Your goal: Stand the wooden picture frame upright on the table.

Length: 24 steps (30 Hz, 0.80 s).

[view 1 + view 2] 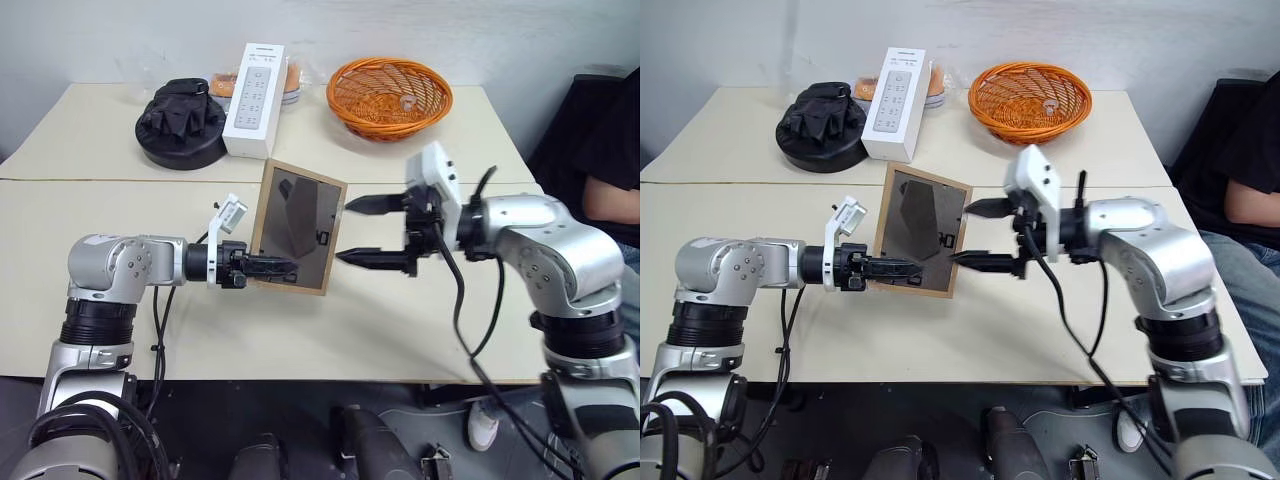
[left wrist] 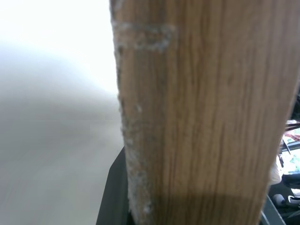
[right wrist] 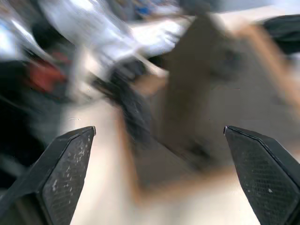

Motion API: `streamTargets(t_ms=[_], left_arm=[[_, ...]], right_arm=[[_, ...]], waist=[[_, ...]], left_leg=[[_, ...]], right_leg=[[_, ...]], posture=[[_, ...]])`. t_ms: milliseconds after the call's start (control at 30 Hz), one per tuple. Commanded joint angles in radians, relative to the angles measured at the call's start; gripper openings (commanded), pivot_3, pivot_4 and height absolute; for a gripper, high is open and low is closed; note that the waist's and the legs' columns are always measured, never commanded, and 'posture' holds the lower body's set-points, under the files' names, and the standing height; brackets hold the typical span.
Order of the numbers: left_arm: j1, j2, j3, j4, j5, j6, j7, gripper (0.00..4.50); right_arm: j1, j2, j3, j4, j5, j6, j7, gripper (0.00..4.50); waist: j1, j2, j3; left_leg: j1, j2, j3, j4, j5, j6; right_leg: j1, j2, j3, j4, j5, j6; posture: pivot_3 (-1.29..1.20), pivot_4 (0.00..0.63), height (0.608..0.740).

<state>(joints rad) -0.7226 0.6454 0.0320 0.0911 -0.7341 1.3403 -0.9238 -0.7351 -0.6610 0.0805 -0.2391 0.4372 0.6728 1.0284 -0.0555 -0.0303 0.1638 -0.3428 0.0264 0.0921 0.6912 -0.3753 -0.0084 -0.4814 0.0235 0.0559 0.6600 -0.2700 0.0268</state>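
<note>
Head views, surroundings: white box printed with a power strip, black bundle on a round base point(image 1: 181, 123) and orange basket point(image 1: 389, 96) sit on the far worktop point(image 1: 90, 120), well behind the action; a seated person point(image 1: 608, 150) is at the right edge.
Head views, obstruction: nothing lies between the two tools except the frame itself.
Head views, task object: wooden picture frame point(image 1: 297, 226) is over the near worktop point(image 1: 330, 330), near its middle, dark back panel and stand flap facing the camera.
Head views, axis: long axis nearly vertical, top leaning slightly right.
Head views, left tool point(image 1: 272, 268): clenched on the frame's lower left edge.
Head views, right tool point(image 1: 364, 232): released, fingers spread wide just right of the frame, apart from it.
Left wrist view: wood border point(image 2: 206, 112) close before the camera.
Right wrist view: both fingers point(image 3: 63, 171) far apart; blurred frame back point(image 3: 211, 93) beyond.
</note>
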Motion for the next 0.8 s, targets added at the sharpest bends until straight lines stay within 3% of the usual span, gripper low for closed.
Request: streamTargets(t_ms=[33,167,300,500,633,733,800], left_arm=[[-0.034,0.015,0.032,-0.031,-0.044,0.003,-0.03,0.83],[-0.048,0.016,0.044,-0.03,-0.067,0.031,-0.034,0.83],[-0.062,0.012,0.05,-0.026,-0.089,0.06,-0.034,0.83],[-0.069,0.009,0.041,-0.039,-0.11,0.093,-0.029,0.83],[-0.064,0.01,0.046,-0.044,-0.12,0.104,-0.018,0.83],[-0.054,0.015,0.057,-0.049,-0.125,0.108,-0.012,0.83],[-0.037,0.031,0.078,-0.062,-0.131,0.114,-0.005,1.57]], right_arm=[[0.055,-0.053,0.05,0.105,-0.294,-0.556,-0.055,4.5],[0.061,-0.078,0.125,0.348,-0.657,-1.274,-0.283,4.5],[-0.038,-0.031,0.18,0.571,-0.996,-1.611,-0.636,4.5],[-0.172,0.068,0.237,0.733,-1.273,-1.694,-1.014,4.5],[-0.208,0.092,0.271,0.791,-1.365,-1.701,-1.175,3.7],[-0.226,0.095,0.29,0.82,-1.4,-1.699,-1.257,2.65],[-0.248,0.097,0.305,0.841,-1.419,-1.701,-1.301,2.31]], waist=[[-0.001,0.0,0.0],[-0.006,-0.002,0.001],[-0.014,-0.002,0.001],[-0.033,-0.002,0.001],[-0.031,-0.002,0.001],[-0.031,-0.002,0.001],[-0.031,-0.002,0.001]], left_leg=[[0.0,0.0,0.0,0.0,0.0,0.0],[0.0,0.0,0.001,0.0,0.0,0.0],[0.001,0.0,0.003,0.0,0.0,-0.001],[0.003,0.001,0.003,-0.001,0.001,-0.003],[0.004,0.001,0.004,-0.001,0.002,-0.003],[0.004,0.001,0.004,-0.001,0.002,-0.003],[0.004,0.001,0.004,-0.001,0.002,-0.003]], right_leg=[[0.0,0.0,0.0,0.0,0.0,0.0],[0.0,0.002,0.002,0.0,0.0,0.001],[0.0,0.002,0.003,0.001,0.0,0.001],[0.0,0.002,0.004,0.003,0.0,0.0],[0.0,0.002,0.004,0.004,-0.001,-0.001],[0.0,0.002,0.004,0.003,-0.001,-0.001],[0.0,0.002,0.004,0.003,-0.001,-0.001]], posture=[[0.0,0.15,0.74],[0.0,0.15,0.74],[0.0,0.15,0.74],[0.0,0.15,0.74],[0.0,0.15,0.74],[0.0,0.15,0.74],[0.0,0.15,0.74]])
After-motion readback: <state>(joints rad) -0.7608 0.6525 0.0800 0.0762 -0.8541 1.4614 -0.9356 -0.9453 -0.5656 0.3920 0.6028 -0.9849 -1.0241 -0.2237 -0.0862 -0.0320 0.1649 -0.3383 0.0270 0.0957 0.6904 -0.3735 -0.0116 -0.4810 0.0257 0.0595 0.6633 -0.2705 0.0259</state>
